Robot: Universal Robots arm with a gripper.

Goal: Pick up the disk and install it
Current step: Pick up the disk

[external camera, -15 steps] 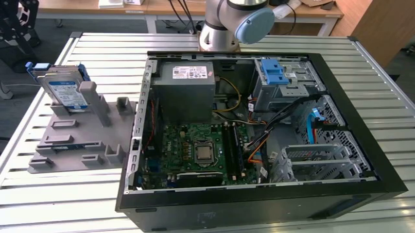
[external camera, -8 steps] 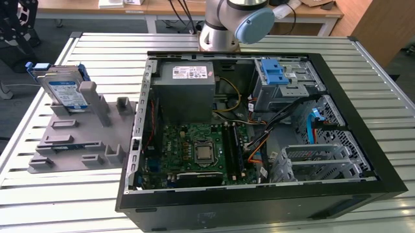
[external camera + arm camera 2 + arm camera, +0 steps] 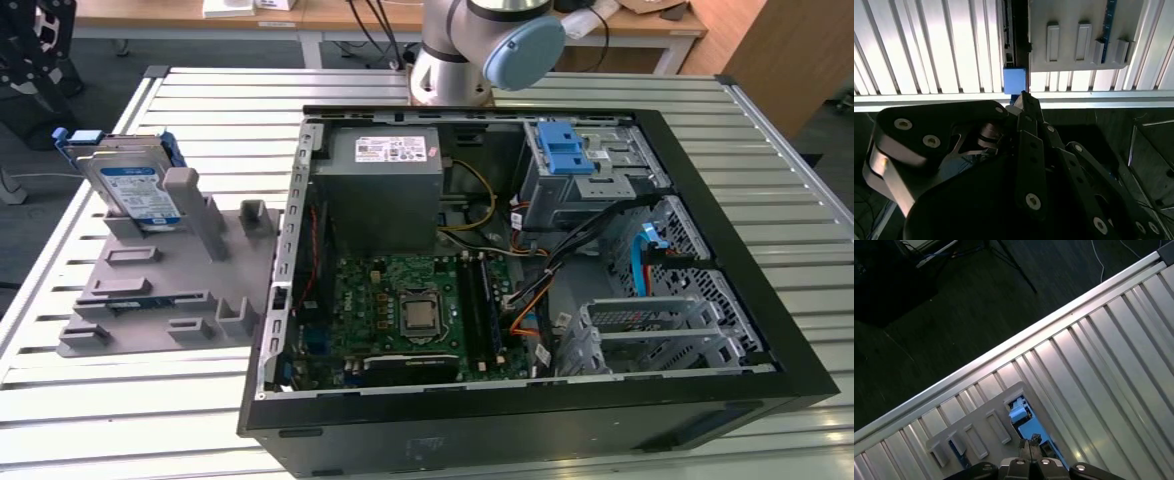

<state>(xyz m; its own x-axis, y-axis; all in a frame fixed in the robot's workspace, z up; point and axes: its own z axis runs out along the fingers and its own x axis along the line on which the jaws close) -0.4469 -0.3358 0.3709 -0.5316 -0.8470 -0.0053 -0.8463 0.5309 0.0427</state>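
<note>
The gripper, fingers pinched together on nothing, is hovering over the disk, which is standing on edge in the grey holder at the exterior view's left of the open computer case, its blue top edge just beyond the fingertips.

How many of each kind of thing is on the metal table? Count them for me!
Disk: 1
Grey holder stand: 1
Open computer case: 1
Robot arm: 1
Memory stick: 1
Total: 5
</note>
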